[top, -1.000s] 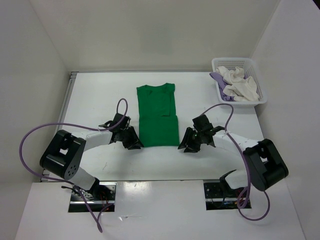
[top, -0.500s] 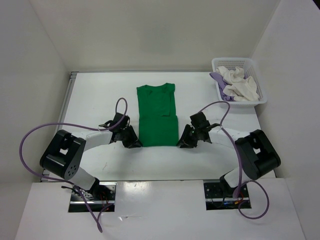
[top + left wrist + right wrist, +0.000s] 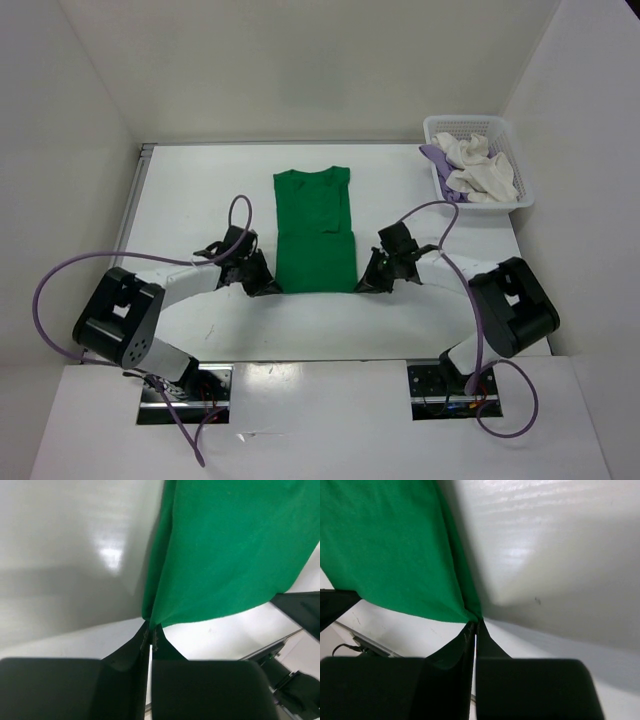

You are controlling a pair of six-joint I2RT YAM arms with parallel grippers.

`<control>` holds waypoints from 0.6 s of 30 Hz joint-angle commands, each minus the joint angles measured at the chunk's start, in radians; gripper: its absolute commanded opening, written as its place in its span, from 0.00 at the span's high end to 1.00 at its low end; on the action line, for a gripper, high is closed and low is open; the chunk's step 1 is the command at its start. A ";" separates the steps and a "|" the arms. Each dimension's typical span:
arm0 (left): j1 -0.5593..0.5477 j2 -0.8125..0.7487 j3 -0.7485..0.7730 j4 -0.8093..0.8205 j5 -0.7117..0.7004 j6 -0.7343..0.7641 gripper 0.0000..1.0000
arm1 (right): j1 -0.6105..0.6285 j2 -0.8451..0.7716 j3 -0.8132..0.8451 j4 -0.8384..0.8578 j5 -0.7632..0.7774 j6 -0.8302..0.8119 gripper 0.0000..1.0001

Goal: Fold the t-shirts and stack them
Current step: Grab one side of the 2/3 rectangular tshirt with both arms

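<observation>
The green t-shirt (image 3: pixel 315 225) lies flat mid-worktop (image 3: pixel 200 190), collar at the far end. Its near left corner is pinched in the left pincer (image 3: pixel 272 288), and its near right corner in the right pincer (image 3: pixel 360 287). Both pincers are clamped tight on the hem. At the far right stands a white lattice basket (image 3: pixel 478 121) holding the crumpled white t-shirt (image 3: pixel 480 170), with the lavender t-shirt (image 3: pixel 437 157) spilling over its left rim. The green shirt is bright and plain, folded into a narrow strip, with a crease running across its middle.
</observation>
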 commanded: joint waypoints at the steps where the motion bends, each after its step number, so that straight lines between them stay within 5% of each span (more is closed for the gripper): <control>1: 0.002 -0.083 -0.047 -0.108 -0.014 0.062 1.00 | 0.030 -0.103 -0.022 -0.077 0.052 0.035 1.00; 7: -0.030 -0.268 -0.147 -0.260 0.064 0.064 1.00 | 0.175 -0.318 -0.162 -0.150 -0.008 0.173 1.00; 11: -0.045 -0.424 -0.109 -0.383 0.121 0.007 1.00 | 0.184 -0.467 -0.112 -0.270 -0.017 0.216 1.00; 18: 0.071 -0.378 0.158 -0.517 0.112 0.091 1.00 | 0.008 -0.317 0.180 -0.377 -0.008 -0.020 1.00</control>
